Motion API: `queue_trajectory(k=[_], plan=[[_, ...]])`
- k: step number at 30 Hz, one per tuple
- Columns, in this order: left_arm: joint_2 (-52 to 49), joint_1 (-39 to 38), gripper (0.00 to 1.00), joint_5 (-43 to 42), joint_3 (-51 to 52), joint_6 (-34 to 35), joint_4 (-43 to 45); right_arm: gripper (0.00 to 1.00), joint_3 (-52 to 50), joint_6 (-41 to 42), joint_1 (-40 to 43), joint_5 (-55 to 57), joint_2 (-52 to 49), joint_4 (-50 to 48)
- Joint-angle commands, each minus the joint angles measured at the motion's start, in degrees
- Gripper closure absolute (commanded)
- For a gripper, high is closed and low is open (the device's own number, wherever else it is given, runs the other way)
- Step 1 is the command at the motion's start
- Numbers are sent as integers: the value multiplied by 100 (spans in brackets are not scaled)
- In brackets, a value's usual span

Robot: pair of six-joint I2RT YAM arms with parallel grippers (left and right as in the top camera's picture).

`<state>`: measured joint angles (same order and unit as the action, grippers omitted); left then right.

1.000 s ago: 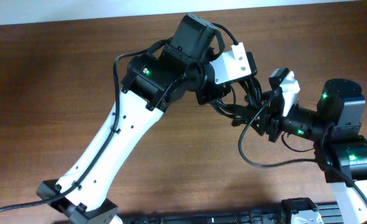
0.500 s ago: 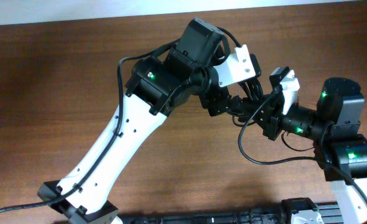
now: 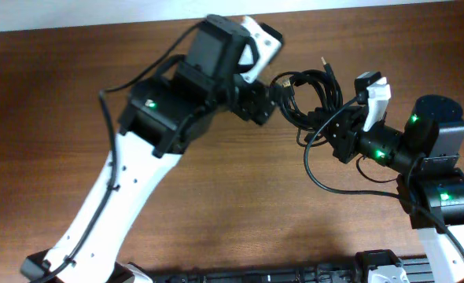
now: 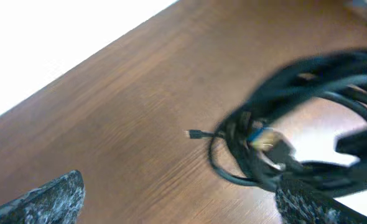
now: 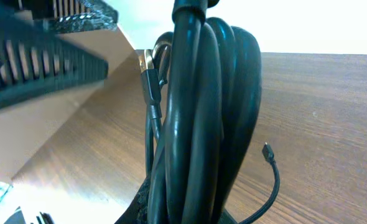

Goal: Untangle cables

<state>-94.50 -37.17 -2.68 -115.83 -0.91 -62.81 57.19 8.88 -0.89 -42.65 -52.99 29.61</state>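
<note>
A dark brown wood-grain table (image 3: 51, 118) fills the view, with a pale strip — wall or floor, hard to tell — along its far edge. Left of the cables (image 3: 307, 98), the left gripper (image 3: 257, 106) stands with jaws wide, empty. The looped black bundle hangs above the tabletop, pinched from its right by the right gripper (image 3: 333, 126).

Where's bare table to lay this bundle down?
Widest bare patch: the table left of the left arm. Another sits in the middle, between that arm and the right arm. It is crowded top centre, where the cables hang between the left gripper and right gripper.
</note>
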Motion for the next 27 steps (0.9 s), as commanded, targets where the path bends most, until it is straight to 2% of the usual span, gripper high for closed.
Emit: queue_trajectory(k=[1, 6, 16, 22, 27], plan=[[109, 299, 1, -420, -70, 1246, 20, 96, 90, 111, 20, -37, 90, -142], [109, 444, 1, -1886, -70, 1244, 81, 96, 90, 219, 20, -37, 98, -249], [109, 444, 1, -2006, -68, 1239, 39, 96, 90, 1235, 20, -90, 98, -1012], [109, 426, 1, -2376, -68, 1156, 59, 96, 90, 1340, 17, -990, 98, -1720], [109, 420, 0, -2728, -68, 1167, 168, 96, 90, 1565, 13, -1104, 98, -1757]])
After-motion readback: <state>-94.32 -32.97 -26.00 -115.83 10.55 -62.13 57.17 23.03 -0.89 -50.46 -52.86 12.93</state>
